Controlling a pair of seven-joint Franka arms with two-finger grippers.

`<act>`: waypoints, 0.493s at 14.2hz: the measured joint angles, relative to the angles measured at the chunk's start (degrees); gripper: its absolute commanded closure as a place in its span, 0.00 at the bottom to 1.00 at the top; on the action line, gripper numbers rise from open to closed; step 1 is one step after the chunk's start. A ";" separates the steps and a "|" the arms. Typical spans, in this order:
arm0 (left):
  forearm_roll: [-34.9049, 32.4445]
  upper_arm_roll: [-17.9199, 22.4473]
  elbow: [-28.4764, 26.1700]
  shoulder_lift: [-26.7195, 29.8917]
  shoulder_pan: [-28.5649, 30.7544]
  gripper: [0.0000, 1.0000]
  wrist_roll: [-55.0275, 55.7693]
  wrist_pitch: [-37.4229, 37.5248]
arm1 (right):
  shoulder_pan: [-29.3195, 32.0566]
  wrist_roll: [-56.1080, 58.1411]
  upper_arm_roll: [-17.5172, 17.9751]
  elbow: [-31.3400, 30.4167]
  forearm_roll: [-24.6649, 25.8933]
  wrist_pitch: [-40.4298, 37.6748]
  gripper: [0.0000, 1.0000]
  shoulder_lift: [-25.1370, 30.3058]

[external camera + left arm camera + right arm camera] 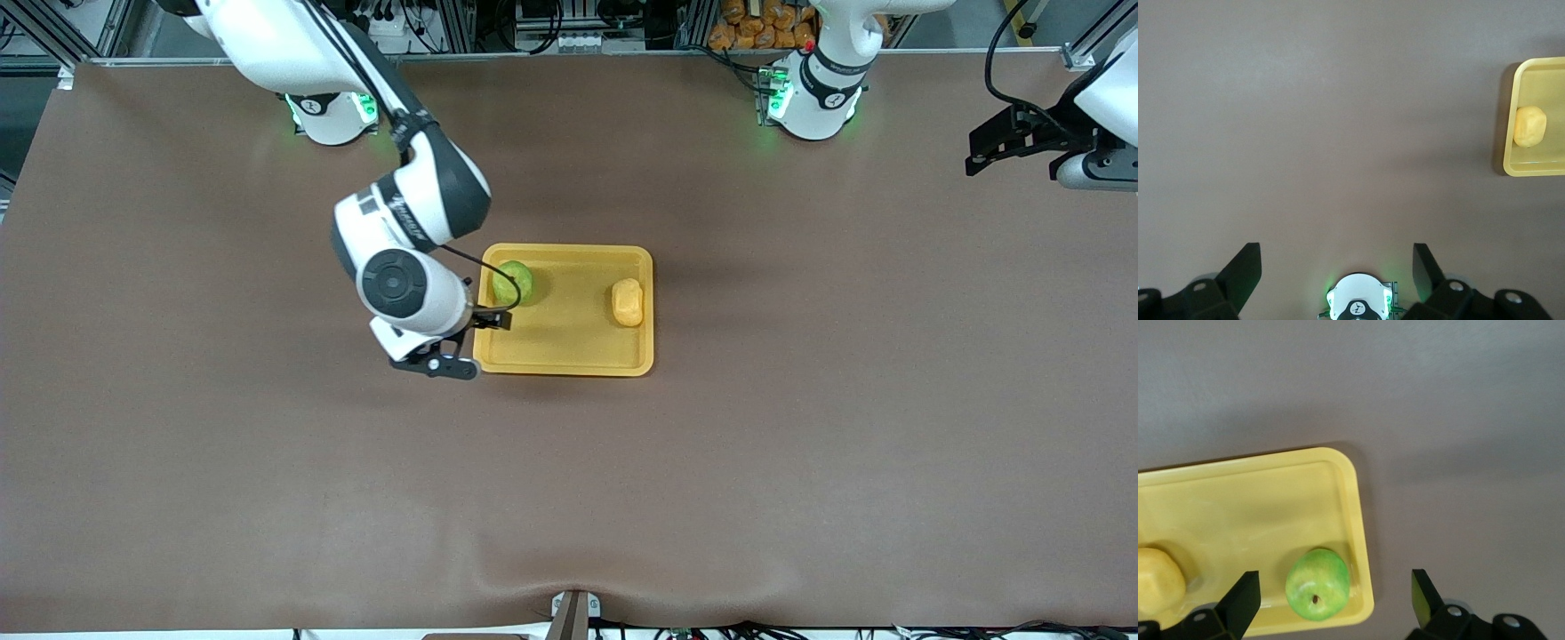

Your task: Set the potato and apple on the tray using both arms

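Only the right wrist view showed the apple's (1317,583) stem dimple; apple and potato (628,302) lay in the tray (569,356), with the right gripper (1331,603) over its edge and the left gripper (1337,270) waiting over the left arm's end of the table, both spread wide and empty

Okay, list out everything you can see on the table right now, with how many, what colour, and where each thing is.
tray: one, yellow-orange, middle of the brown table.
apple: one, green, in the tray, at the end toward the right arm.
potato: one, yellow, in the tray, at the end toward the left arm, apart from the apple.
table cover: one, brown, spread over the whole table.
right arm: one, white with black bands; its pincer is open and empty, over the tray's rim beside the apple.
left arm: one, white with black bands, waiting; its pincer is open and empty, over the left arm's end of the table.
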State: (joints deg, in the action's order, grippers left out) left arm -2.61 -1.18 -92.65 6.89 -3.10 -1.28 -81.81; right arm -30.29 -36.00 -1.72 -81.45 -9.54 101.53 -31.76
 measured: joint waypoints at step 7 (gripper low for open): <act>0.00 0.00 0.00 0.04 0.00 0.00 0.00 0.00 | 3.36 0.11 -0.32 2.68 0.79 -5.10 0.00 2.40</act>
State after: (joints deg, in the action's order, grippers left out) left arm -2.61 -1.18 -92.65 6.93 -3.10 -1.28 -81.80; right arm -26.94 -35.90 -2.04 -78.77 -8.75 96.43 -29.36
